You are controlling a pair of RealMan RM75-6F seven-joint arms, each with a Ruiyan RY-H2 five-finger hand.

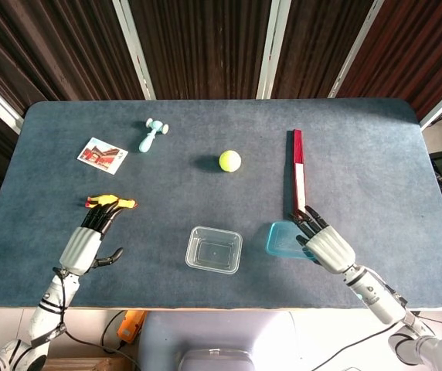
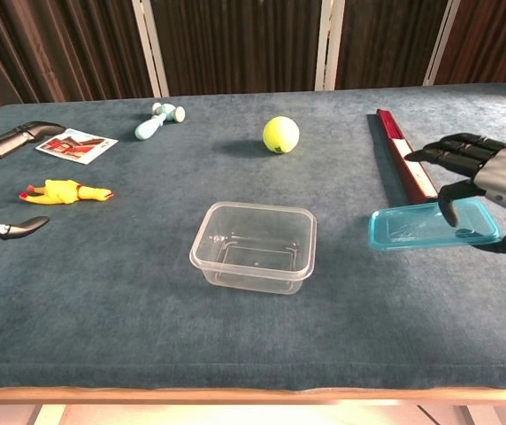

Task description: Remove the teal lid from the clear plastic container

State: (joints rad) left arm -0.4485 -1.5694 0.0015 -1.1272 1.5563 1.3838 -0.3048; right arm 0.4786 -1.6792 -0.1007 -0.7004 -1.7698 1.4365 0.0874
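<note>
Teal lid [image 2: 432,226] pinched in right hand [image 2: 487,190], clear of clear plastic container [image 2: 255,245], long axis level. Left hand [image 1: 84,246] released, well apart.

Glossy clear plastic container [image 2: 255,245], translucent teal lid [image 2: 430,225], matt blue felt table [image 2: 147,301]

Bare surface [image 1: 151,232] lies between my left hand [image 1: 82,249] and the clear container [image 1: 214,249]; the red bar [image 1: 299,174] stands just beyond my right hand [image 1: 327,247].
</note>
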